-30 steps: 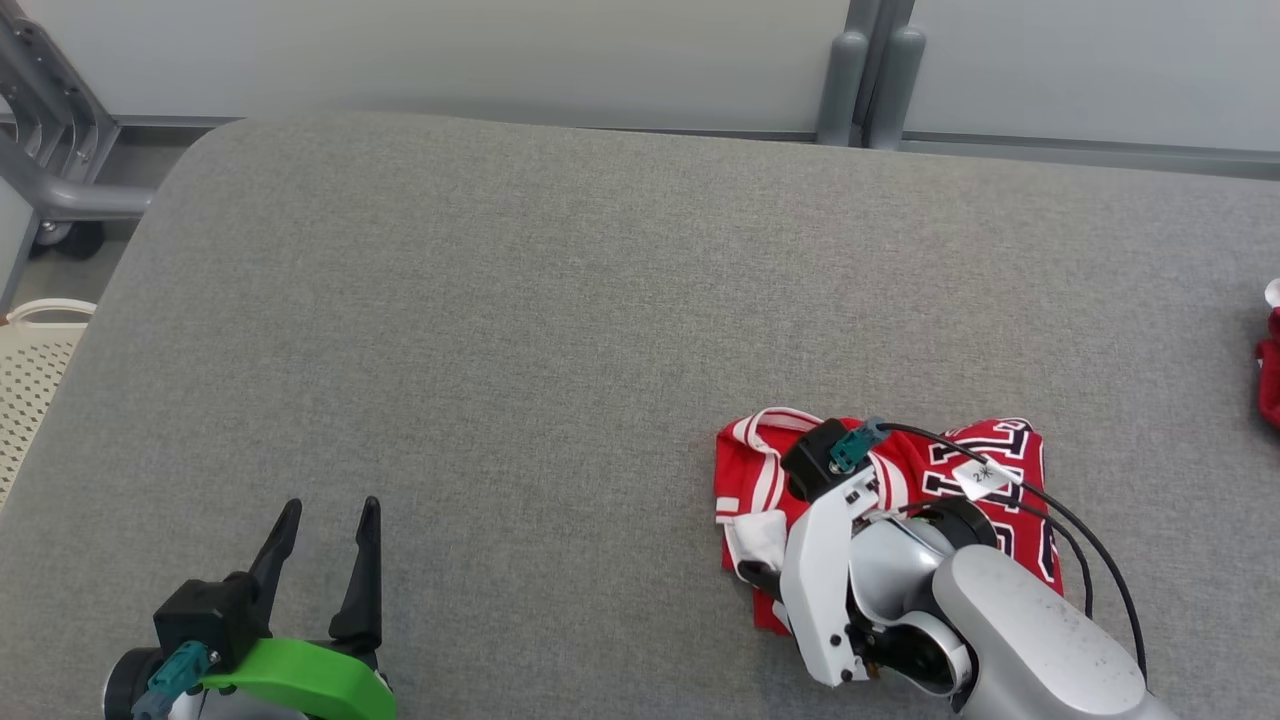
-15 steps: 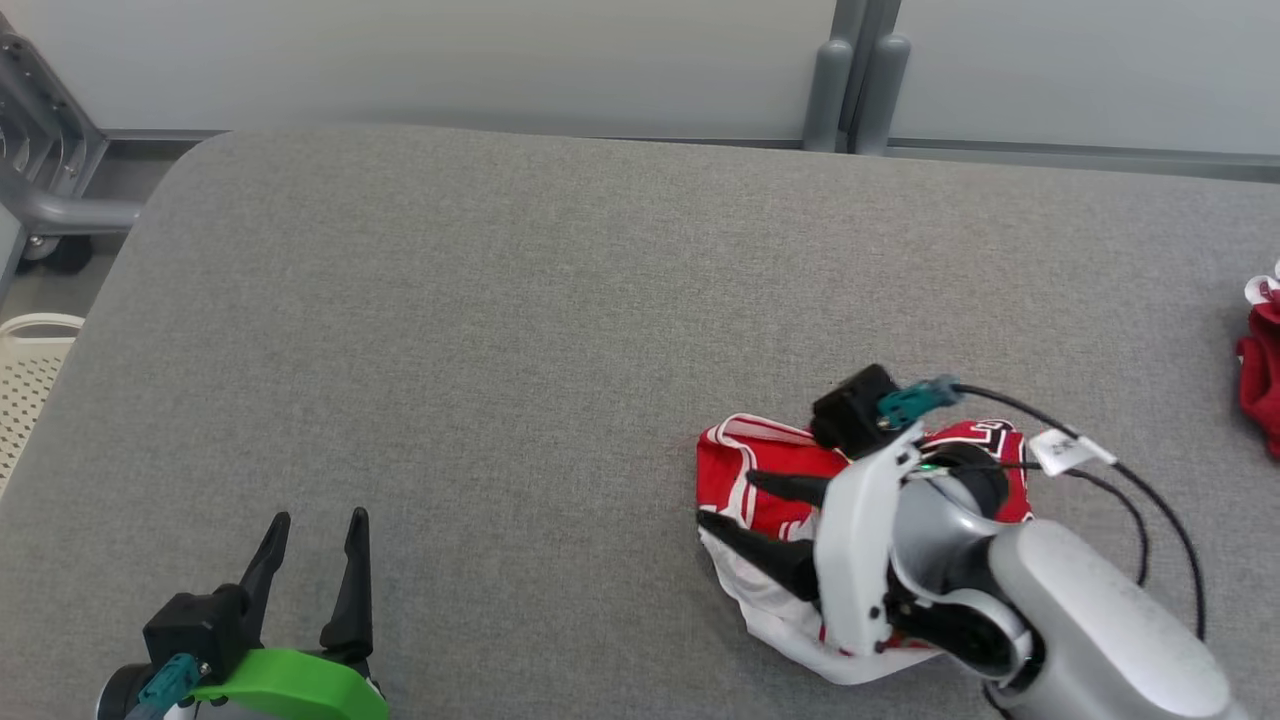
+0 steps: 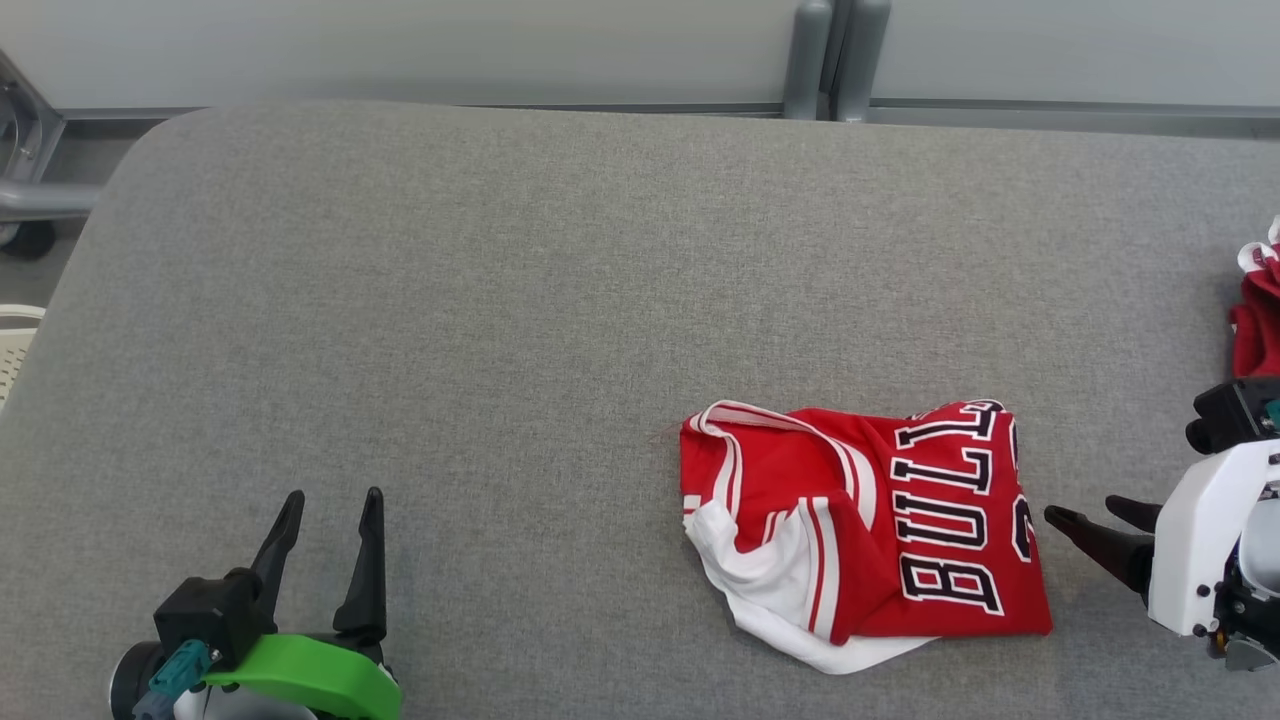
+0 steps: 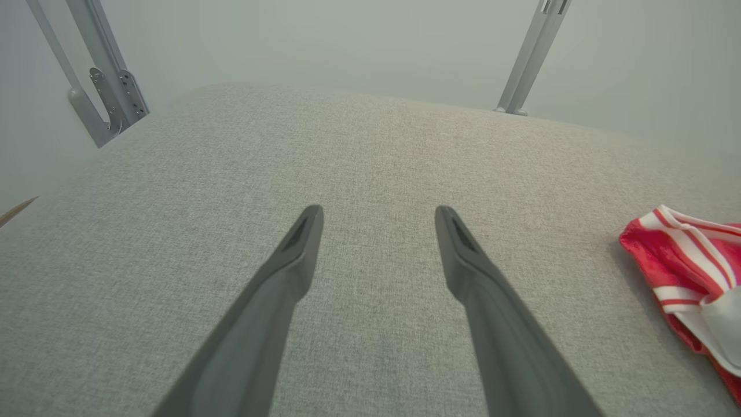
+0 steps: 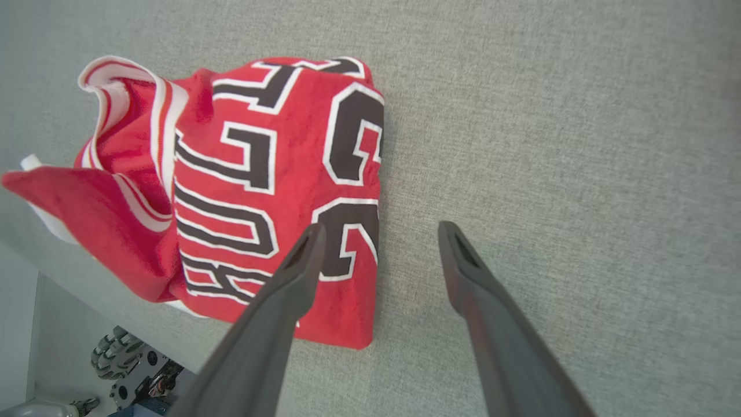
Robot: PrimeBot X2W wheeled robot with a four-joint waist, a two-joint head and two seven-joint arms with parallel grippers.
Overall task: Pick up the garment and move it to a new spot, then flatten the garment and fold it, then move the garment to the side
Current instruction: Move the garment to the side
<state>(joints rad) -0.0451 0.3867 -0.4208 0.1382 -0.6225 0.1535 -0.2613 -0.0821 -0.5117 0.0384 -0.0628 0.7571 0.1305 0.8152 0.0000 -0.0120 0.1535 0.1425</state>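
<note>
A folded red basketball jersey with white trim and black "BULLS" lettering [image 3: 870, 530] lies on the grey fabric-covered bench [image 3: 500, 300], right of centre in the head view. It makes an uneven packet. Its white inner side shows at the lower left corner, and a striped armhole band stands up slightly at the upper left.

The right pincer [image 3: 1082, 507] is just beside the jersey's right edge without touching it. Its two long dark fingers point toward the cloth, spread apart with nothing between them. In the right wrist view this pincer [image 5: 381, 226] has one finger crossing in front of the jersey [image 5: 260, 174] and the other over bare grey fabric.

The left pincer [image 3: 333, 496] sits at the lower left, well apart from the jersey, its fingers also parted and empty. In the left wrist view that pincer [image 4: 377, 209] faces bare bench, with the jersey's striped corner [image 4: 689, 272] at the right edge.

A second bundle of red cloth [image 3: 1255, 320] lies at the far right of the bench.
</note>
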